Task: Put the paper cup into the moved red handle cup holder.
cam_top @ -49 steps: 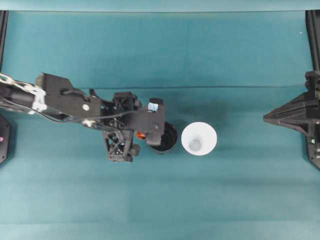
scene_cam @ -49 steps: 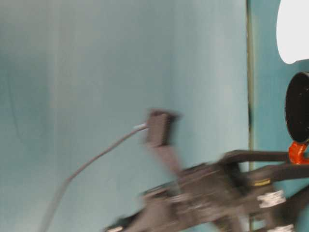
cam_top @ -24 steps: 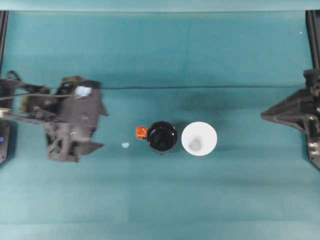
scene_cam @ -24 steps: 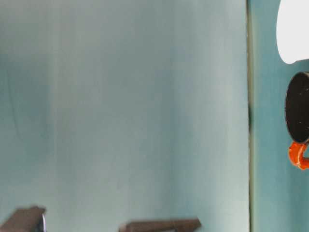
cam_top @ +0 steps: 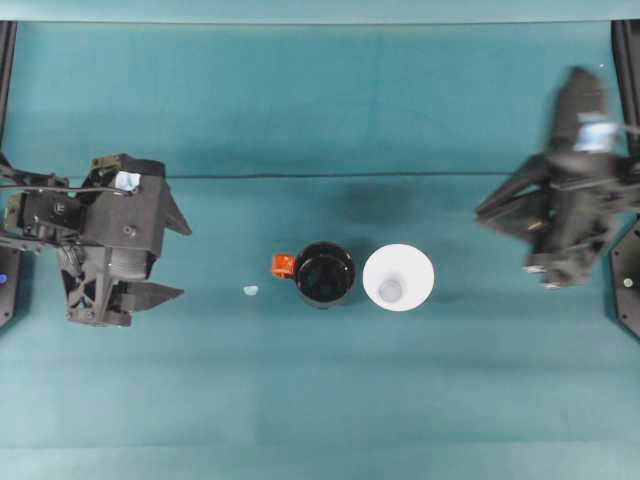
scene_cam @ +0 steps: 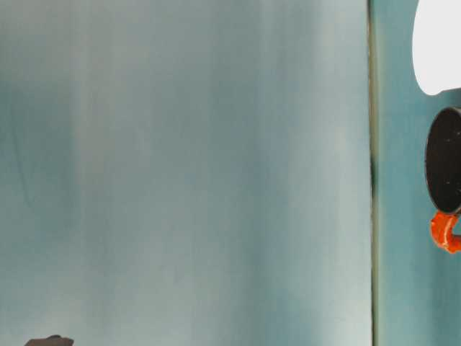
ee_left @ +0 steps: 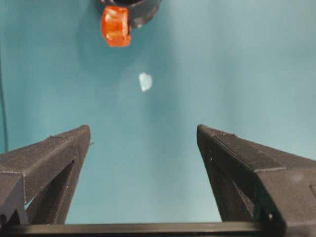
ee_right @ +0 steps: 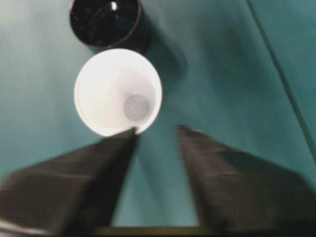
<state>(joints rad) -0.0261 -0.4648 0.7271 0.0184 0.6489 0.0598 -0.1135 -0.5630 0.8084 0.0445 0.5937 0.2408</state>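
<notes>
Even soft light, right claw (cam_top: 500, 215) motion-blurred

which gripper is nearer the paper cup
Right. The right gripper is just off the paper cup; the left gripper sits farther off, beyond the holder.

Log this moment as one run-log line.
left gripper open, empty | right gripper open, facing paper cup | cup beside red handle cup holder

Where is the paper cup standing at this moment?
In the overhead view the paper cup stands upright on the teal table, just right of centre, right beside the red handle cup holder, on the holder's side away from its handle.
</notes>
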